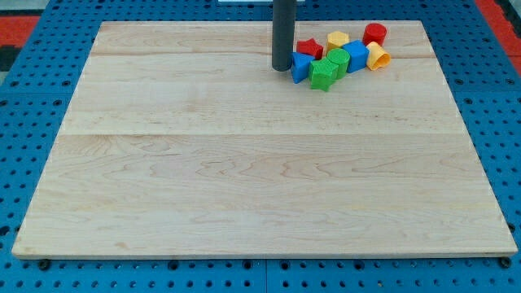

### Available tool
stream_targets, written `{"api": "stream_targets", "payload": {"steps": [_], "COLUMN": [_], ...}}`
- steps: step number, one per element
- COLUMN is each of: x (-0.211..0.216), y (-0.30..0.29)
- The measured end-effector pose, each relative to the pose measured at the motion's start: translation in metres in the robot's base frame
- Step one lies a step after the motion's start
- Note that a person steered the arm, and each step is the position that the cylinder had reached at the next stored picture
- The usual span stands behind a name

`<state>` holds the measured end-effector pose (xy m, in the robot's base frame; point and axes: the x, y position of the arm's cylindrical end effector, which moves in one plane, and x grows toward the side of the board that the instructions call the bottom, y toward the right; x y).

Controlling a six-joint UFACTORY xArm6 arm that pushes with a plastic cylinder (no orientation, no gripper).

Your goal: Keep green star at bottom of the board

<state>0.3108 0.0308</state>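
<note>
The green star (323,74) lies near the view's top, right of centre, at the lower left of a tight cluster of blocks. My tip (282,68) rests on the board just left of the cluster, close beside a blue block (300,67) and about fifty pixels left of the green star. A second green block (339,59) touches the star on its upper right. A red star (309,48) sits above the blue block.
The cluster also holds a blue cube (356,55), a yellow block (338,38), a red cylinder (374,34) and a yellow-orange block (378,57). The wooden board (260,187) lies on a blue pegboard table.
</note>
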Motion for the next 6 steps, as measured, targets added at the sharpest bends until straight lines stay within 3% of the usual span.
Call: {"api": "stream_targets", "payload": {"steps": [2, 4, 5, 6], "x": [0.064, 0.06, 0.04, -0.021], "y": [0.009, 0.135, 0.214, 0.263]}}
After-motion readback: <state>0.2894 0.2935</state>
